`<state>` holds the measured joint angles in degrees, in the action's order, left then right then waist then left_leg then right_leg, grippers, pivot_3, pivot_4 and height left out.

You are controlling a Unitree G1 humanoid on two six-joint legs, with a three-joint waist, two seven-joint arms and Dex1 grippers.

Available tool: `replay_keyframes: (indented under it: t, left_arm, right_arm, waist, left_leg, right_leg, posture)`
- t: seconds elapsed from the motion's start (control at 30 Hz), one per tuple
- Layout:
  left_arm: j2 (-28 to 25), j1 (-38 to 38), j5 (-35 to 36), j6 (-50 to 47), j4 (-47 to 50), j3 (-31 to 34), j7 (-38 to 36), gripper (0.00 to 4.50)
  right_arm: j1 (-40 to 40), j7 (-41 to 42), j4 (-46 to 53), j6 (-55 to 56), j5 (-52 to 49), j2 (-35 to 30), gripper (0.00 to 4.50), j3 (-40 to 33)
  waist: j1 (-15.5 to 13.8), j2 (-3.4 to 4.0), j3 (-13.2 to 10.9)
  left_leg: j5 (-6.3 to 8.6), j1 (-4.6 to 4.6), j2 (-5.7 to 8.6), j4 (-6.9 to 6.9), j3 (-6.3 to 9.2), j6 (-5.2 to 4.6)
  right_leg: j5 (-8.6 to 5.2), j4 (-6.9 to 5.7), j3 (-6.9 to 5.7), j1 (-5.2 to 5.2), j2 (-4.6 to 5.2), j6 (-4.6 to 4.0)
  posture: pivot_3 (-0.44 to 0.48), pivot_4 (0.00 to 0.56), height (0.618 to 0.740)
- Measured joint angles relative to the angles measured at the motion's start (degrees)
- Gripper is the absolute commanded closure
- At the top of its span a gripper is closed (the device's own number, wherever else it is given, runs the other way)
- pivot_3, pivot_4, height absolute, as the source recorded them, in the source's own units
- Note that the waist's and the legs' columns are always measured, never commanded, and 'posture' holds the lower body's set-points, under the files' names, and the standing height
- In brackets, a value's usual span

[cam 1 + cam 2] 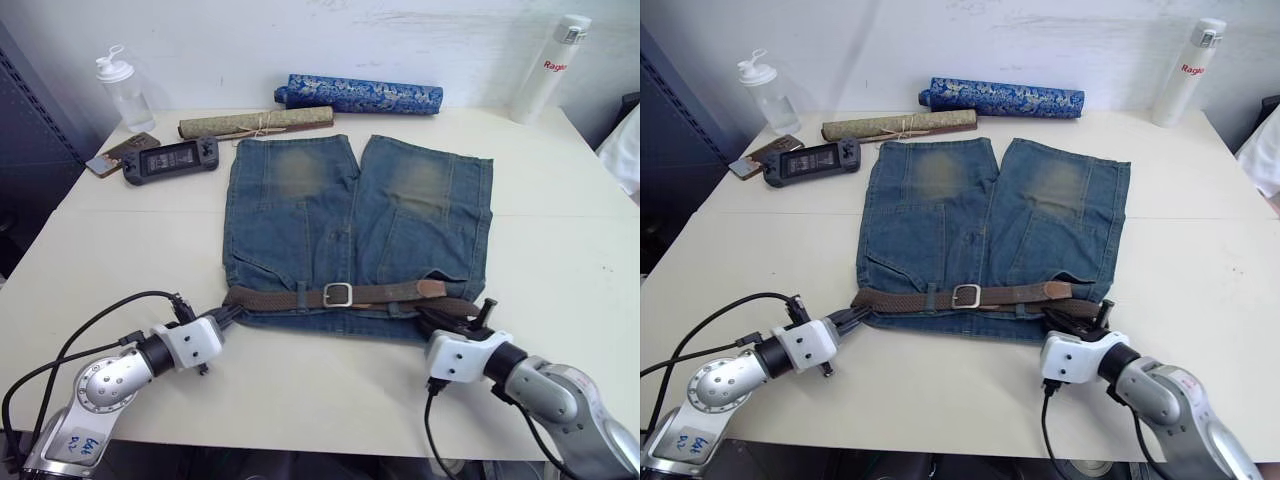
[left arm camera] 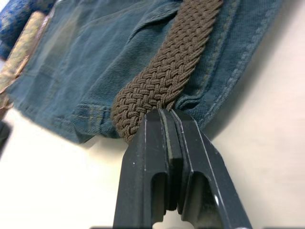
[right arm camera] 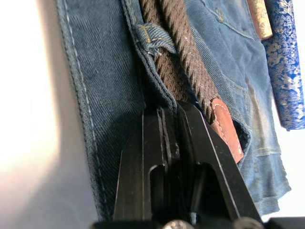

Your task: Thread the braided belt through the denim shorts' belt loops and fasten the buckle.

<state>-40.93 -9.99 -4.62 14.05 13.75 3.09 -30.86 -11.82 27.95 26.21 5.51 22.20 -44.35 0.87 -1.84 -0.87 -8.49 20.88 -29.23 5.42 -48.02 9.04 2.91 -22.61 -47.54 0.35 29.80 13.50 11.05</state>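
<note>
Denim shorts (image 1: 355, 225) lay flat at the middle of the white table (image 1: 560, 260), waistband toward the near edge, legs pointing far. A brown belt (image 1: 300, 296) ran left to right along the waistband, its silver buckle (image 1: 337, 295) closed at the centre and its tan tip (image 1: 431, 288) lying toward the right.

At the belt's left end the left claw (image 1: 228, 315) was clamped on the braid, fingers pressed together with the folded strap caught at their tips (plain in the left wrist view, where the weave bulged just above the black fingers (image 2: 190, 157)). The right claw (image 1: 447, 318) sat at the shorts' right near corner, its fingers together, tips pushed in against the waistband edge beside the belt; whether they pinched cloth I could not tell.

The right wrist view gave what the eye views did not: a belt loop (image 3: 151, 39) with the braid passing beneath it, and the tan tip lying just beside the claw. From the eye views came the rest of the table: a blue patterned roll (image 1: 362, 95) and a tan roll (image 1: 255, 123) beyond the legs, a handheld console (image 1: 170, 160) and a clear bottle (image 1: 124, 88) at the far left, and a white bottle (image 1: 548, 68) at the far right.

Bare table lay open on both sides of the shorts and along the near edge.
</note>
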Motion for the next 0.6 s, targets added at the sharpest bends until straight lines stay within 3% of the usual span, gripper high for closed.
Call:
replay_keyframes:
  t: [0.33,0.4,0.6]
  left_arm:
    - [1.7,0.0,0.7,-5.6,3.7,-1.1,-0.7,4.44]
    - [1.9,-0.1,1.4,-6.2,3.9,-1.1,-0.9,3.78]
    - [2.0,-0.7,6.2,-9.9,4.9,0.2,-3.8,1.29]
  right_arm:
    - [-0.2,0.5,-1.3,-1.0,-3.2,2.1,4.5,-0.9]
    - [-0.7,1.8,-0.1,-3.6,-5.9,3.2,4.5,-1.3]
    - [-0.8,4.4,2.1,-12.5,-14.5,5.5,1.95,-6.3]
  waist:
    - [0.0,-0.03,0.0]
    - [0.0,-0.02,0.0]
    - [-0.2,-0.04,0.0]
  left_leg:
    - [0.0,0.02,-0.02,0.0,0.0,0.0]
    - [0.0,0.02,-0.02,0.0,0.01,-0.01]
    - [0.01,0.06,-0.05,0.0,0.04,-0.01]
  right_leg:
    - [-0.04,0.0,0.0,-0.04,0.0,-0.07]
    - [-0.04,0.01,-0.01,-0.05,0.0,-0.08]
    - [-0.1,0.03,-0.02,-0.12,-0.02,-0.19]
  posture:
    - [0.0,0.15,0.637]
    - [0.0,0.15,0.637]
    - [0.0,0.15,0.637]
